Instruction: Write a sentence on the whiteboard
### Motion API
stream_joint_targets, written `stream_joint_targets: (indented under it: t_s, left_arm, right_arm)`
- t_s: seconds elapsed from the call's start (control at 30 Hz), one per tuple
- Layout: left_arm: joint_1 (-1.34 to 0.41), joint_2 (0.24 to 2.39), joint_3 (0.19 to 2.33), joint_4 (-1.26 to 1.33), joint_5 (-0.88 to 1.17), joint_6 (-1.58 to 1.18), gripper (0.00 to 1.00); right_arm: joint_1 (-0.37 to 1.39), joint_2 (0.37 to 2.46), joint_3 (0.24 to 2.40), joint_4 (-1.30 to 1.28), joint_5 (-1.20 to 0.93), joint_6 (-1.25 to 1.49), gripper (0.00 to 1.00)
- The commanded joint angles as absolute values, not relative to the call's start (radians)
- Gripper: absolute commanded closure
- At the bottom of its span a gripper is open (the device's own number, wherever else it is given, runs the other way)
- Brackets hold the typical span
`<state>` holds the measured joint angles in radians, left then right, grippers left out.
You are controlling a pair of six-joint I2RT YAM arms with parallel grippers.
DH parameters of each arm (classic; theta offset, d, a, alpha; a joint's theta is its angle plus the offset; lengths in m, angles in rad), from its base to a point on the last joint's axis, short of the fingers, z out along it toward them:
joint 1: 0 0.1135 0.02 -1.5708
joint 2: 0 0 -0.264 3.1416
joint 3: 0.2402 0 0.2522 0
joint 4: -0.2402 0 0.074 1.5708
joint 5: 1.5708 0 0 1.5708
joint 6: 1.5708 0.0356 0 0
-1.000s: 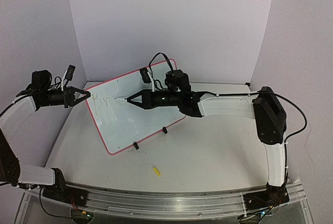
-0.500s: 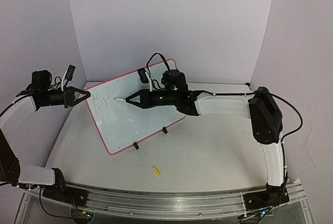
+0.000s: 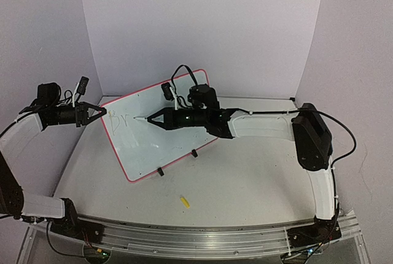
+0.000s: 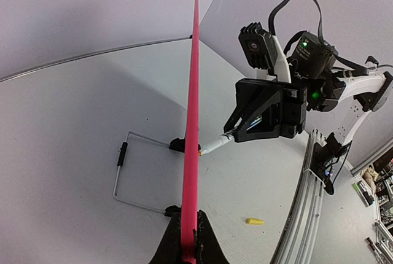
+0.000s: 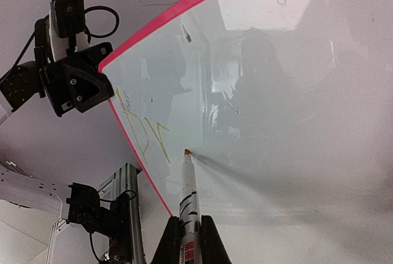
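On the pale table (image 3: 245, 178) a yellow cap (image 3: 184, 201) lies near the arm bases. Beyond it the whiteboard (image 3: 159, 144) stands tilted, its left edge pinched in the closed left gripper (image 3: 103, 114). The right gripper (image 3: 153, 118), clamped on a marker (image 5: 187, 184), has edged left, the tip touching the board just right of the few letters (image 3: 120, 118). No new stroke shows, so the sentence looks barely begun.

Whiteboard (image 3: 164, 136) on the table (image 3: 258, 178), between two arms.
The left gripper (image 3: 105, 113) met its left edge; the right gripper's (image 3: 151, 118) marker (image 5: 188, 181) touched it just right of the marks (image 3: 120, 120). A small loose piece (image 3: 184, 201) lay nearer, on the table.
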<state>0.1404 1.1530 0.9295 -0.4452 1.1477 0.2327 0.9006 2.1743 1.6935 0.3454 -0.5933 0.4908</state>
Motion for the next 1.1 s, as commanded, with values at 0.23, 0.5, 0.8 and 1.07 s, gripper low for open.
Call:
stream_joint_targets:
  t_s: [0.23, 0.5, 0.8, 1.07]
  left_arm:
    - [0.119, 1.17, 0.94, -0.523, 1.148, 0.252, 1.0]
    - [0.117, 1.17, 0.94, -0.524, 1.149, 0.252, 1.0]
    - [0.118, 1.168, 0.94, -0.525, 1.147, 0.252, 1.0]
    - [0.117, 1.168, 0.941, -0.525, 1.149, 0.252, 1.0]
  right_arm:
    - [0.884, 2.098, 1.614, 0.408, -0.444, 0.517, 1.0]
    - [0.881, 2.106, 1.627, 0.451, -0.466, 0.535, 1.0]
    - [0.882, 2.157, 1.687, 0.451, -0.519, 0.556, 1.0]
    - [0.885, 2.187, 1.728, 0.406, -0.557, 0.547, 1.0]
